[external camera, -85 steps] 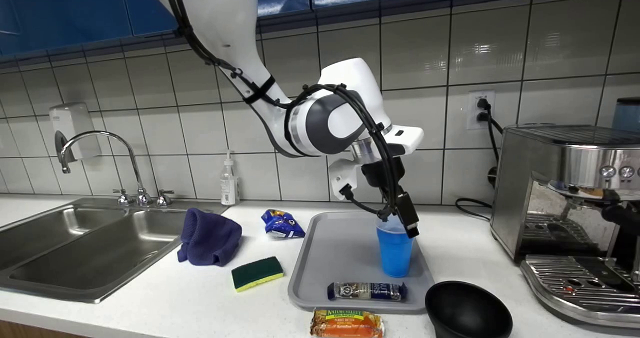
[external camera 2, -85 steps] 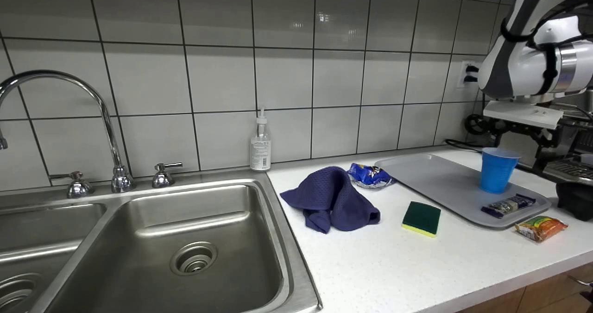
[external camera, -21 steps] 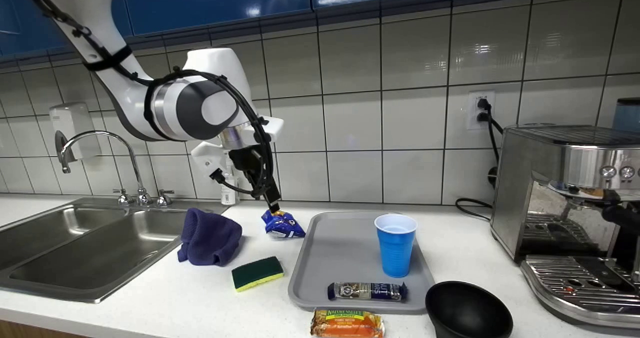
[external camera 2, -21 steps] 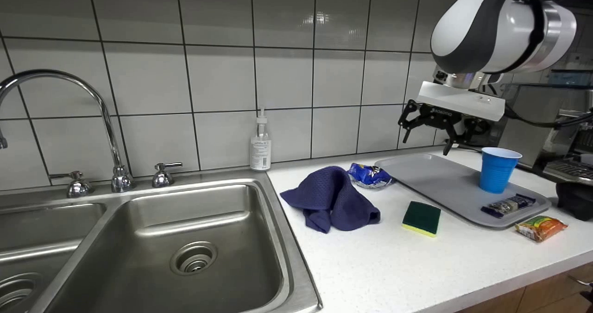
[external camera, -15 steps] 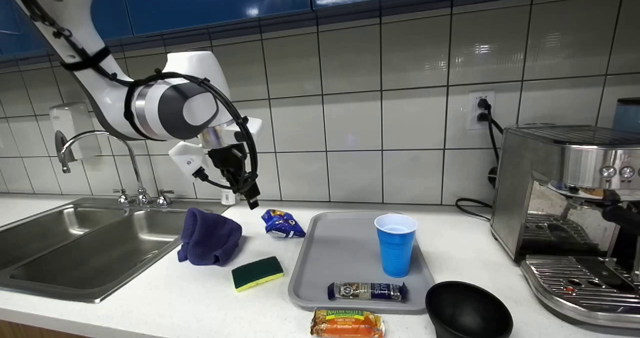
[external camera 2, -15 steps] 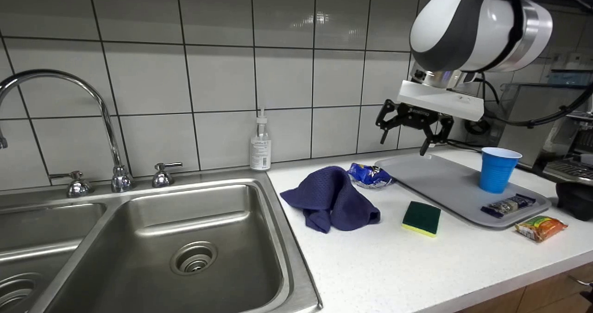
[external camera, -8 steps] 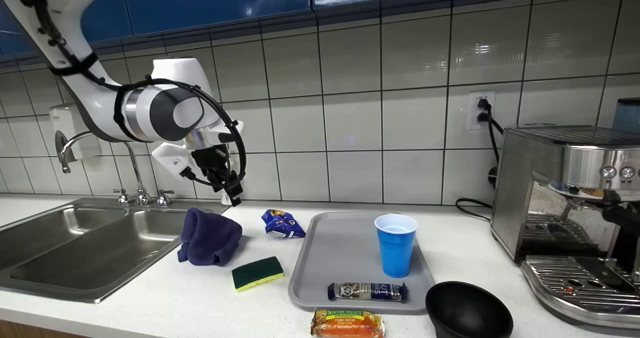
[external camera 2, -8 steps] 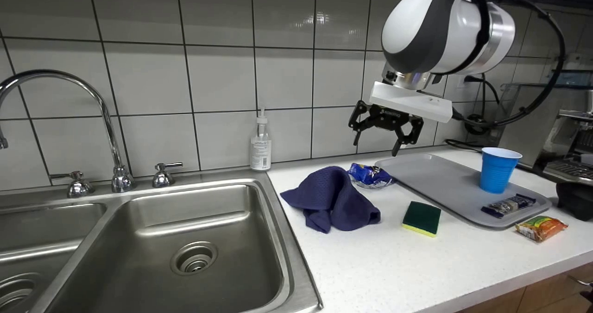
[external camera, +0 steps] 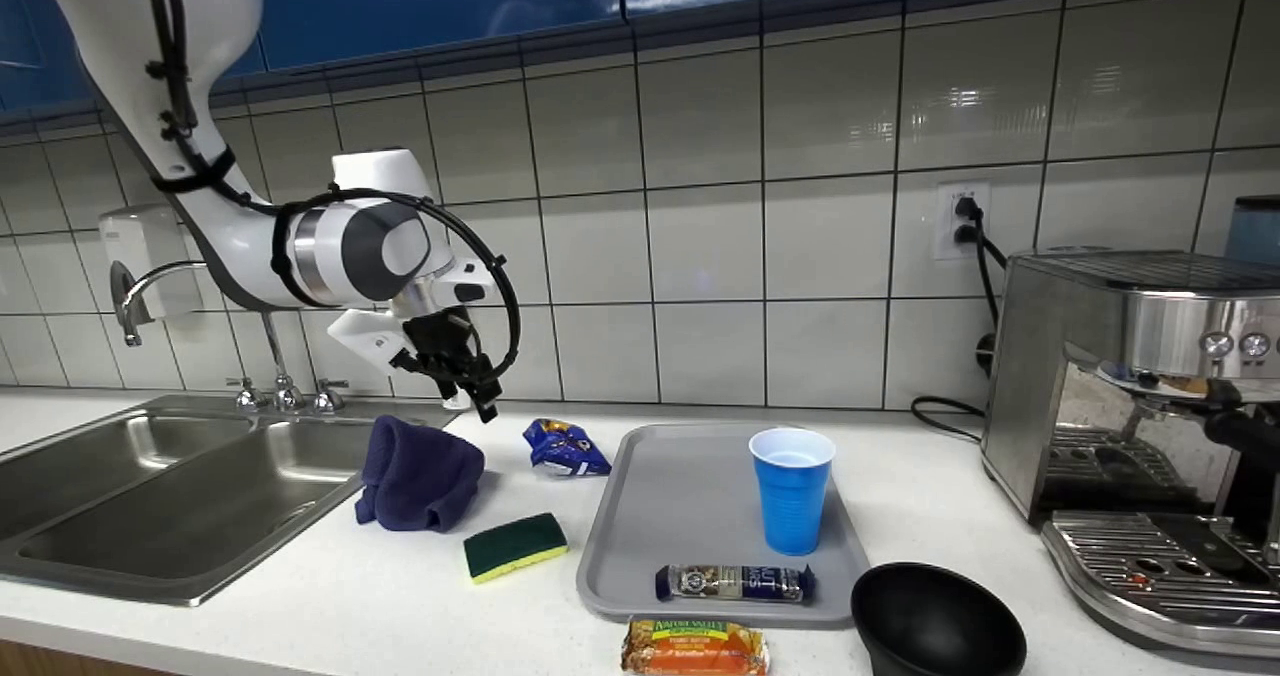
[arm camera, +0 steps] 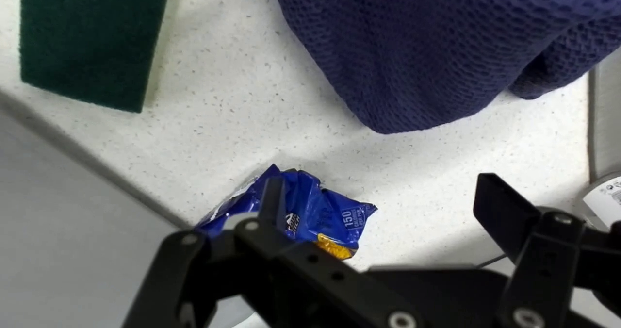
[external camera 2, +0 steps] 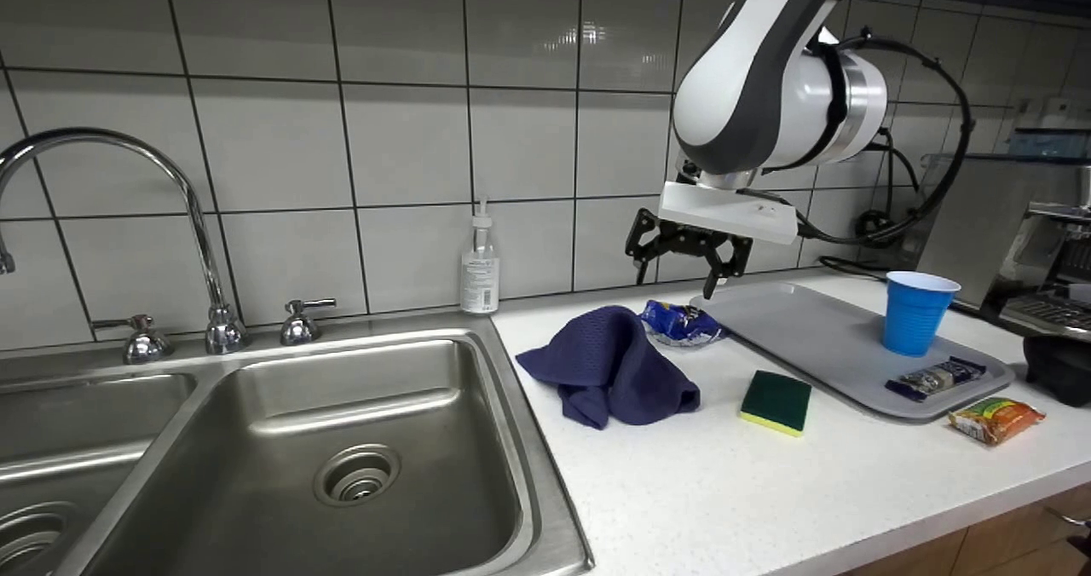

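Lying on the desk [arm camera: 233, 90], below the end effector [arm camera: 381, 187] and at 8 o'clock from its middle in the wrist view: a crumpled blue packet [arm camera: 315, 216], partly covered there by one jaw. Stretched roughly 9-to-3, so far as visible, along the spread of the jaws rather than across it. At the end effector: jaws wide apart, nothing held or touched. Around the packet in that view: grey tray [arm camera: 73, 245] just beside at 9, green sponge [arm camera: 92, 41] at 10, purple-blue cloth [arm camera: 412, 56] near at 1, edge of a bottle [arm camera: 607, 203] at 3. Farther out in an exterior view, counted from the packet: blue cup [external camera: 791, 506] at 3 and dark-wrapped bar [external camera: 735, 583] at 4, both on the tray; black bowl [external camera: 938, 616] at 4, orange bar [external camera: 693, 647] at 5, sink [external camera: 200, 526] at 8.
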